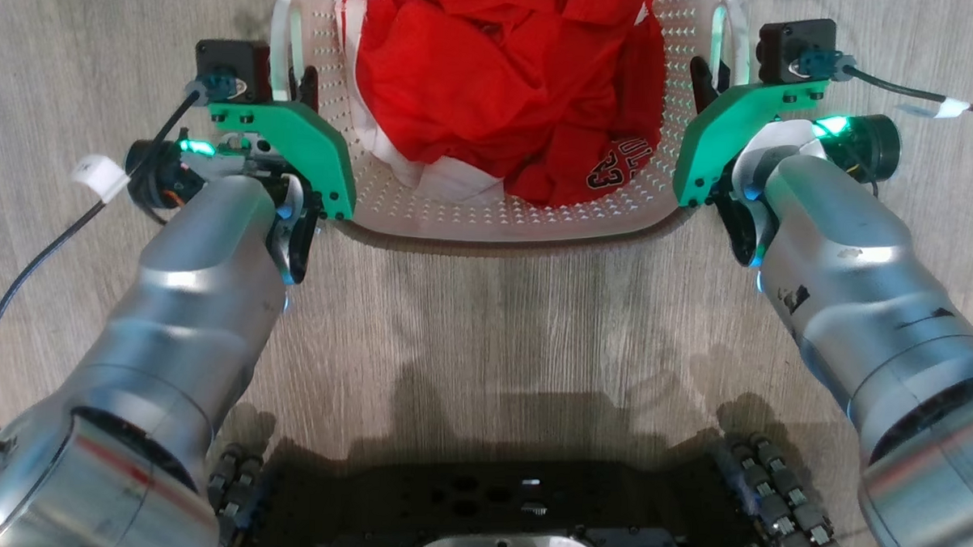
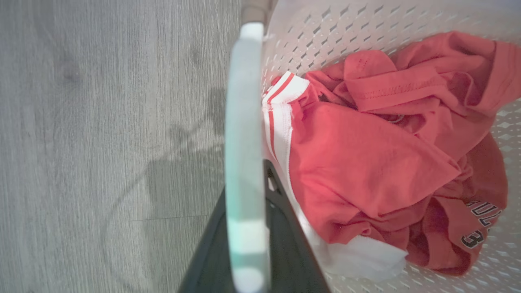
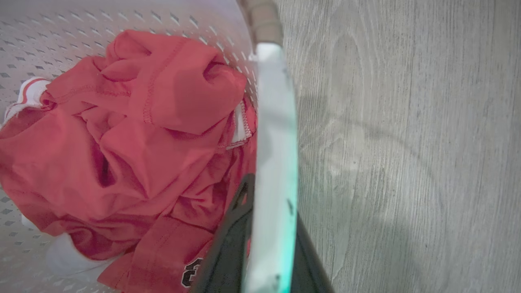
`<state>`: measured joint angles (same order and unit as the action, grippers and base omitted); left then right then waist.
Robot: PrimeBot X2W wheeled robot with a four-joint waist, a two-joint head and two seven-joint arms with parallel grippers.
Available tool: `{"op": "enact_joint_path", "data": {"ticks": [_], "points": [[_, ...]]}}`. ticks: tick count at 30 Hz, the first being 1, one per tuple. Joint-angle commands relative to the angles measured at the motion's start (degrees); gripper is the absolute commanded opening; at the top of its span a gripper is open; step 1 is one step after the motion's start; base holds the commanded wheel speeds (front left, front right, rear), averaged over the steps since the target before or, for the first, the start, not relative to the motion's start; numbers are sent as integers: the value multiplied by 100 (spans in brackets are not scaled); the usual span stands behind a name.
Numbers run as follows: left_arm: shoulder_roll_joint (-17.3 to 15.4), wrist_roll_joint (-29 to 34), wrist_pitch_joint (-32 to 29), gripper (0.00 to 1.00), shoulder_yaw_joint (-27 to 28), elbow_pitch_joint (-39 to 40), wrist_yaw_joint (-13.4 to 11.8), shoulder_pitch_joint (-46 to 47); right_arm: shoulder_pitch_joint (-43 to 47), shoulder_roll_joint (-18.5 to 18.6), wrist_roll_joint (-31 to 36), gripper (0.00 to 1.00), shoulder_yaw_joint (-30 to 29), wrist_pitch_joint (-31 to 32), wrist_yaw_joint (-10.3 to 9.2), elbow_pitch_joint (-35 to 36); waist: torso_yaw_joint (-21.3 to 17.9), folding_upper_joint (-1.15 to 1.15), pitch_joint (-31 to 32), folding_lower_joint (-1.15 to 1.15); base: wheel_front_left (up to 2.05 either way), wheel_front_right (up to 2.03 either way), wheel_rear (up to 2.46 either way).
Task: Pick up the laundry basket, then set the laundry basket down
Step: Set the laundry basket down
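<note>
White perforated plastic with a brown rim, the laundry basket (image 1: 496,217) is at the top middle of the head view, over a grey wood floor (image 1: 485,322). Its far end is cut off by the picture's edge. I cannot tell whether its bottom touches the floor. The near rim curves toward the robot's dark wheeled base (image 1: 487,500), with a broad strip of bare floor between them. Bare boards also run outward from both long sides.

One basket, two white side handles: the left handle (image 1: 282,48) and the right handle (image 1: 717,39). Inside lies one crumpled heap of red cloth (image 1: 501,80) with white striped trim and a dark printed number. How many garments make it up cannot be told.

The left gripper (image 1: 295,81) is clamped on the left handle, one dark finger to each side of the white bar in the left wrist view. The right gripper (image 1: 713,79) grips the right handle the same way, its fingers (image 3: 228,244) pressed against the bar. A black cable (image 1: 16,289) loops over the floor beside the left arm.
</note>
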<state>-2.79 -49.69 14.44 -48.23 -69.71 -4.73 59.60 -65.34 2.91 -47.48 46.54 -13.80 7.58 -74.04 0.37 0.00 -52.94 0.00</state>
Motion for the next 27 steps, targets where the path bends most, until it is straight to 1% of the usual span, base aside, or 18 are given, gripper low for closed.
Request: {"op": "enact_joint_path", "data": {"ticks": [1, 12, 23, 24, 25, 26, 27], "points": [[-235, 78, 55, 0, 137, -34, -88, -3, 325, 4, 155, 0, -72, -112, -9, 9, 5, 0, -14, 0, 0, 0, 0], [-130, 244, 55, 0, 271, -56, -34, -6, 362, -2, 718, 0, -599, -95, -9, 9, 88, 0, -141, 0, 0, 0, 0], [-77, 354, 55, 0, 355, -132, 26, 11, 377, -2, 955, 0, -801, -77, -9, 9, 96, 0, -159, 0, 0, 0, 0], [-72, 355, 55, 0, 366, -145, 27, 11, 379, -2, 969, 2, -812, -78, -9, 9, 96, 0, -155, 0, 0, 0, 0], [-68, 353, 55, 0, 376, -159, 26, 9, 381, -2, 982, 9, -821, -79, -9, 9, 95, 0, -151, 0, 0, 0, 0], [-63, 345, 55, 6, 386, -179, 21, 4, 384, -2, 993, 24, -827, -80, -9, 9, 94, 0, -144, 0, 0, 0, 0], [-55, 336, 55, 44, 397, -214, 17, 0, 392, -2, 1006, 44, -840, -82, -9, 9, 92, 0, -128, 0, 0, 0, 0]]}}
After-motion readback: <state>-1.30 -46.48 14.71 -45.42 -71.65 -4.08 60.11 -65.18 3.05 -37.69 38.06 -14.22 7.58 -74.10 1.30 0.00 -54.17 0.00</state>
